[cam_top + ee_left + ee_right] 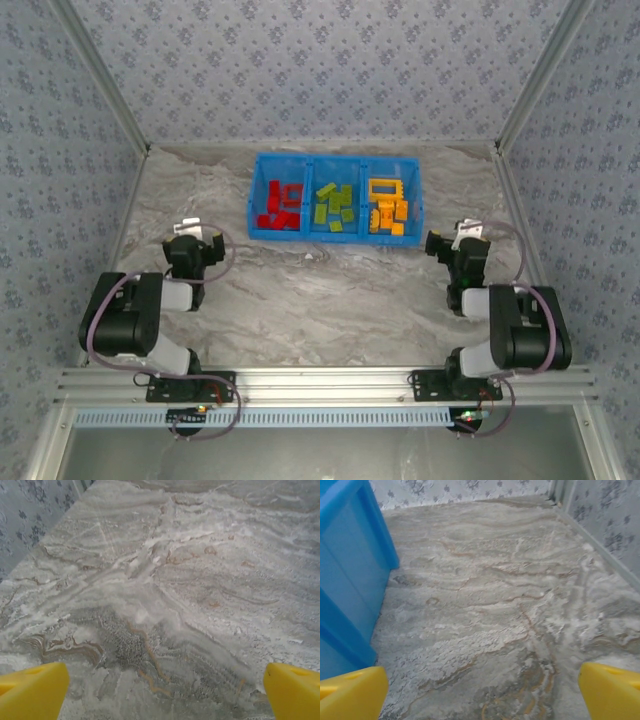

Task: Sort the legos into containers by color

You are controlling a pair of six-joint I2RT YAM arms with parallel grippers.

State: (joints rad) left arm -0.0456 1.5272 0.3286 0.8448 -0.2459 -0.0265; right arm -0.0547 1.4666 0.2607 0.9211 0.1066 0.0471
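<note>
Blue tray [256,190] — legos [335,200] sorted (red, green, orange compartments); left gripper [164,692], right gripper [482,690] — jaws wide, empty, over table [330,290].

A grey marbled table [330,300] carries one blue tray [334,234]

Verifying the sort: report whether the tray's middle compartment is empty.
Not empty: several green legos lie in the middle compartment of the blue tray.

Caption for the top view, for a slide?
Blue tray holds red, green and orange legos, one colour per compartment; left gripper and right gripper open, empty.
</note>
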